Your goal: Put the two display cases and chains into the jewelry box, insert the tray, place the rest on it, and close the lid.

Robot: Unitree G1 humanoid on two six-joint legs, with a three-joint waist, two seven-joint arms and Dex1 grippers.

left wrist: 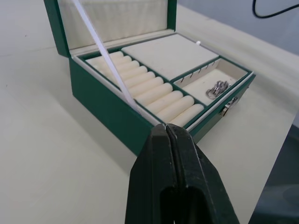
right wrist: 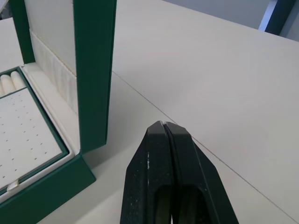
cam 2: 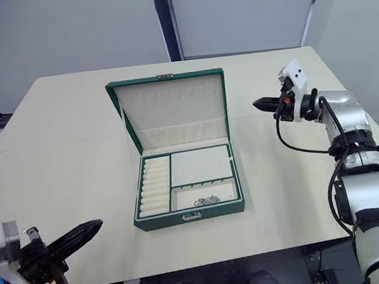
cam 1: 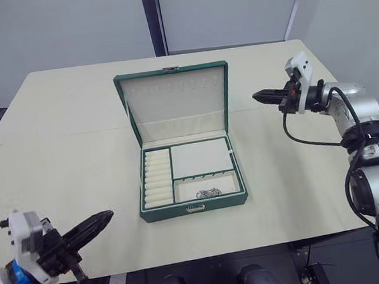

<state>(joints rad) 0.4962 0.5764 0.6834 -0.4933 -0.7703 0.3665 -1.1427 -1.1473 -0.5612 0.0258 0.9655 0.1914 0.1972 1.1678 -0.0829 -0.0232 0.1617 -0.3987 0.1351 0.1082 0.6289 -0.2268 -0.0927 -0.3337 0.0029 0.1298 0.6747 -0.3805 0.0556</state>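
Open dark green rectangular jewelry box (cam 1: pixel 194 207) at centre frame on the pale worktop (cam 1: pixel 62 147), both hands clear of it.

Its cream-lined hinged lid (cam 1: pixel 174 103) stands upright; the green-rimmed cream tray (cam 1: pixel 191 172) sits inside, a small silvery chain cluster (cam 1: pixel 208 193) in its front compartment. The left hand (cam 1: pixel 90 230), lower left, points toward the box, fingers pressed together, empty. The right hand (cam 1: pixel 260 96), right of the lid, reaches leftward, fingers likewise closed, holding nothing.
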